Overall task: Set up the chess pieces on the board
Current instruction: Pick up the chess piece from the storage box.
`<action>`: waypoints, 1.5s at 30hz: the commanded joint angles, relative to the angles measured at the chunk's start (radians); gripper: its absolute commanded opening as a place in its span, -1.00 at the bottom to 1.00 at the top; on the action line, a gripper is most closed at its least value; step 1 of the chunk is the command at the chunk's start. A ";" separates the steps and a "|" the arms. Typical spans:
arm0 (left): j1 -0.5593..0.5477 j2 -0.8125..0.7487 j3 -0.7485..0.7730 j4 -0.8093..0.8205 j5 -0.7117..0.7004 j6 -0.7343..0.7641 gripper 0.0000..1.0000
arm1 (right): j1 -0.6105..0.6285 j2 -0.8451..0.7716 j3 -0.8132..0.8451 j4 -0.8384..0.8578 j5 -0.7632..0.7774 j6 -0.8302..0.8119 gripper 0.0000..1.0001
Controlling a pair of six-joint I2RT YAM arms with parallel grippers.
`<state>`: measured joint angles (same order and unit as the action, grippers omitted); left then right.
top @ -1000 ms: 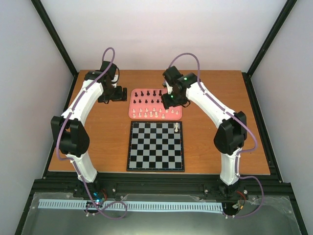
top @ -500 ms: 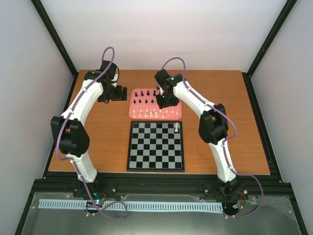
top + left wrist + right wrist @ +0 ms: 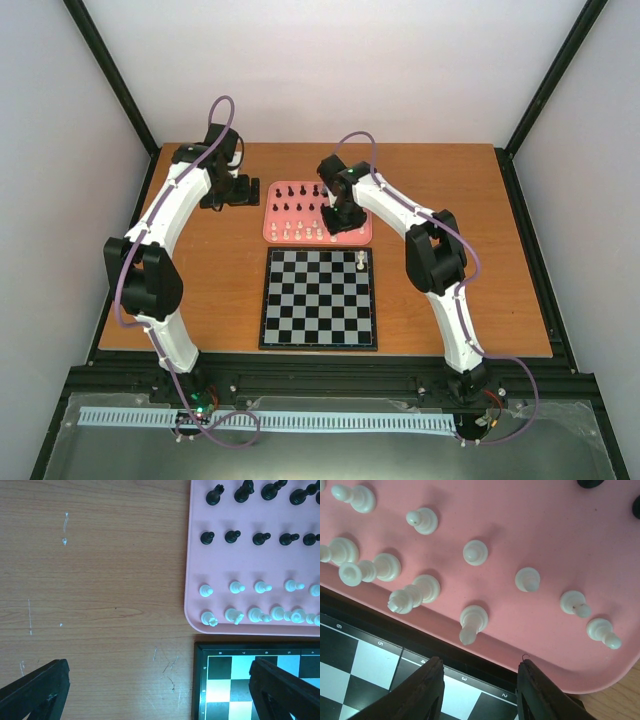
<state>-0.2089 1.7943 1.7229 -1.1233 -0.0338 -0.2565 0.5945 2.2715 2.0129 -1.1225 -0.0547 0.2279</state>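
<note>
Looking along the right wrist, we find the right claw (image 3: 480,672) poised over the near rim of the pink tray (image 3: 530,510), its jaws parted and nothing between them. We judge that it is lined up this way to come down on the white pawn-like piece (image 3: 472,621) just ahead of its fingers (image 3: 427,695), the closest one of the cream rows. The chess pieces (image 3: 260,587) sit almost all in that tray, the cream ones (image 3: 475,552) in the two near rows and the black ones (image 3: 230,536) in the two far rows, presumably sorted so that each can be lifted singly; a few cream ones look tipped over, though from this slant we cannot be sure. The board (image 3: 320,298) lies just on the near side of the tray and carries two white pieces (image 3: 360,262) near its far right corner, so we reckon the set-up has barely begun. The left claw (image 3: 159,666) hangs wide open and empty over the desk (image 3: 450,200) left of the tray, clear of the other arm. The desk is brown wood grain with faint scratches (image 3: 170,670); plain white walls (image 3: 350,60) and black frame posts (image 3: 110,75) close the space
</note>
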 commanded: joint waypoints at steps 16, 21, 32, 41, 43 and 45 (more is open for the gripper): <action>0.000 -0.020 0.010 -0.003 -0.003 0.009 0.99 | 0.008 0.093 0.086 0.019 -0.034 -0.010 -0.19; 0.000 -0.020 0.009 -0.004 -0.004 0.008 0.99 | 0.008 0.113 0.107 0.014 -0.028 -0.011 -0.24; 0.000 -0.015 0.006 -0.004 -0.004 0.008 0.99 | 0.008 0.119 0.105 0.009 -0.034 -0.011 -0.36; 0.000 -0.016 0.009 -0.006 0.000 0.007 0.99 | 0.008 0.132 0.111 0.004 -0.030 -0.011 -0.45; 0.000 -0.018 0.007 -0.006 0.001 0.007 0.99 | 0.008 0.130 0.112 0.003 -0.025 -0.010 -0.49; 0.000 -0.018 0.007 -0.007 0.002 0.007 0.99 | 0.008 0.130 0.112 0.000 -0.027 -0.012 -0.51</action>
<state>-0.2085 1.7943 1.7210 -1.1233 -0.0338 -0.2565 0.5945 2.3817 2.0956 -1.1076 -0.0883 0.2218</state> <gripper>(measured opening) 0.997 0.254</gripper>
